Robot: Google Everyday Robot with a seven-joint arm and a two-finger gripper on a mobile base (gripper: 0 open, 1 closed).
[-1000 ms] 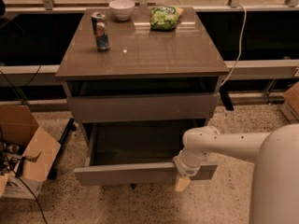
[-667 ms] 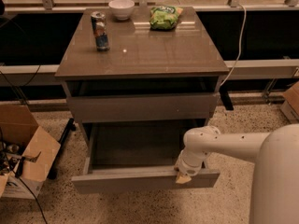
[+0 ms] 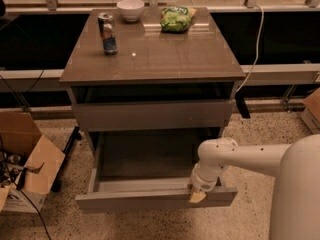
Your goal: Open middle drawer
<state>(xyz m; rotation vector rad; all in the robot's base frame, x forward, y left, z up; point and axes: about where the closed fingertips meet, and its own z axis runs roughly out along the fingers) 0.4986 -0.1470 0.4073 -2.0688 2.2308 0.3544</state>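
The gripper sits at the top edge of the open drawer's front panel, toward its right end. Whether it is clamped on the panel or loose cannot be told. Its white arm runs back to the right. The drawer is pulled well out of the cabinet, its inside bare, and just above and behind the gripper is a closed drawer. Farther up, on the cabinet top, stand a drink can, a white bowl and a green snack bag. Far to the left, on the floor, lies a cardboard box.
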